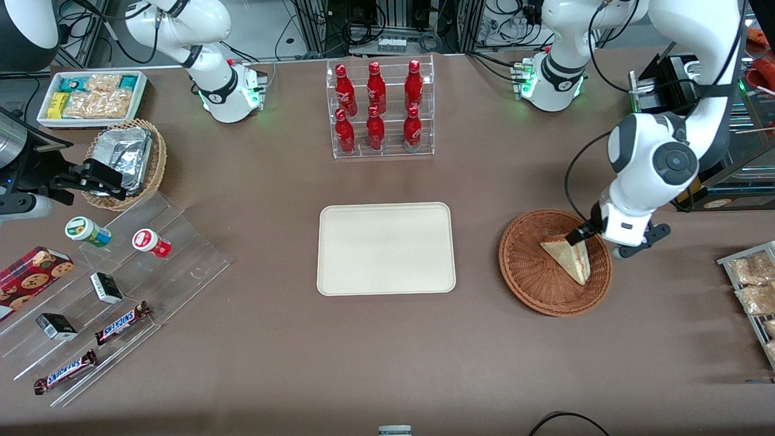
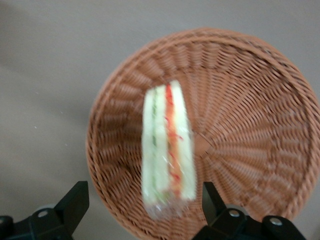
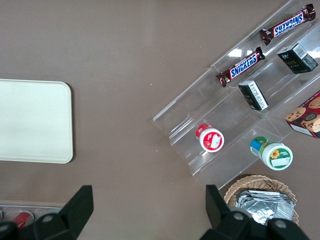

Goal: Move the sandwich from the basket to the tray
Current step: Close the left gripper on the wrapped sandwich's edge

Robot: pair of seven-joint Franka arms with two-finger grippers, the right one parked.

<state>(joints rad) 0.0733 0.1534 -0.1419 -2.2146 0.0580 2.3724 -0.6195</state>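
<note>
The sandwich (image 1: 568,257), a pale bread wedge in clear wrap with red and green filling stripes, lies in the reddish-brown woven basket (image 1: 519,266) toward the working arm's end of the table. My gripper (image 1: 584,236) hovers well above the basket, and it is open. In the left wrist view the sandwich (image 2: 166,145) lies in the basket (image 2: 250,125), lengthwise in line with the gap of the gripper (image 2: 144,205); the two black fingers (image 2: 75,200) stand wide of it, touching nothing. The cream tray (image 1: 385,248) lies bare at the table's middle, beside the basket.
A clear rack of red bottles (image 1: 380,109) stands farther from the front camera than the tray. A stepped acrylic display (image 1: 121,284) with snacks, a tan basket of foil packets (image 1: 127,160) and a white bin (image 1: 91,97) lie toward the parked arm's end. Snack bags (image 1: 754,284) sit near the basket.
</note>
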